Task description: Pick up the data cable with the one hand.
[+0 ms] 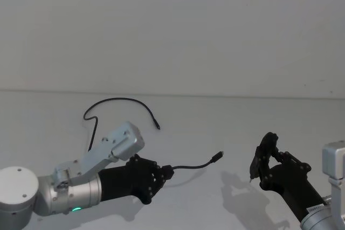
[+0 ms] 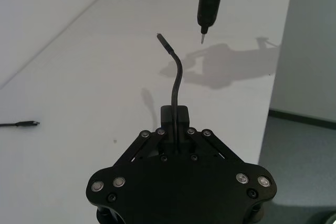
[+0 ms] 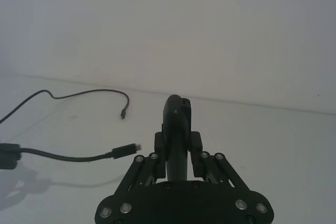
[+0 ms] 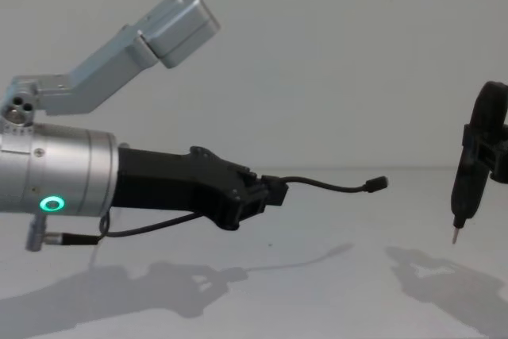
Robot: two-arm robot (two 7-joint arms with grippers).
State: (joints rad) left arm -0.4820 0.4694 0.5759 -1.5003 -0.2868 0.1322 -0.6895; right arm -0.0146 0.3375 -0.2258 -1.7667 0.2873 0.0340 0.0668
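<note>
The data cable (image 1: 116, 99) lies on the white table behind my left arm. It runs in a loop to a small plug, and its other stretch passes out of sight behind that arm. It also appears in the right wrist view (image 3: 79, 94), and one end appears in the left wrist view (image 2: 21, 124). My left gripper (image 1: 168, 169), with the green ring on its wrist, hovers above the table. It is shut on a short black wire (image 1: 194, 166) with a black plug, which sticks out forward (image 4: 325, 186). My right gripper (image 1: 266, 161) is shut on a slim black tool (image 3: 176, 124) with a pale tip.
The table's far edge (image 1: 215, 94) meets a plain wall. A bare stretch of table (image 1: 226, 127) separates the two arms. The table's right edge (image 2: 268, 103) drops to the floor. The tool's tip (image 2: 202, 39) hangs just beyond the wire's plug (image 2: 160, 37).
</note>
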